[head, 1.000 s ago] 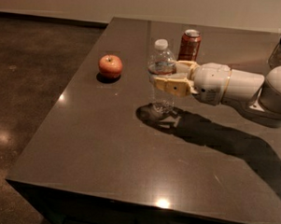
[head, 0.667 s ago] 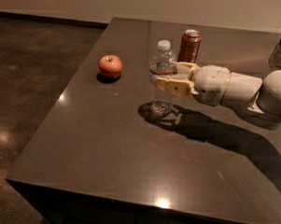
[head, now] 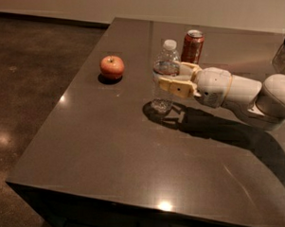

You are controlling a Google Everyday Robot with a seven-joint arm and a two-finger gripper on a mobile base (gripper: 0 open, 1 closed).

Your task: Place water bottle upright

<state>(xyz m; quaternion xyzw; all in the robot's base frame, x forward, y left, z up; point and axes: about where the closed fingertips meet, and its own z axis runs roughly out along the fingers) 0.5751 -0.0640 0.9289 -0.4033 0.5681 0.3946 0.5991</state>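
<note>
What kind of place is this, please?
Probably an office break area or lab: a dark glossy counter, a polished concrete floor, and an apple and soda can near the water bottle, where the gripper is.

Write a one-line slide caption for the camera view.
Robot's claw opens around an upright clear ribbed plastic water bottle at mid-height, with a round red apple and red metal soda can nearby.

Dark glossy table [head: 107,156]: red apple [head: 112,66] near left edge, toward the far side. Water bottle [head: 163,95] stands upright mid-table. Red soda can [head: 193,45] behind it, near far edge. Gripper [head: 169,75] comes in from right edge, fingers opening around the bottle's middle.
</note>
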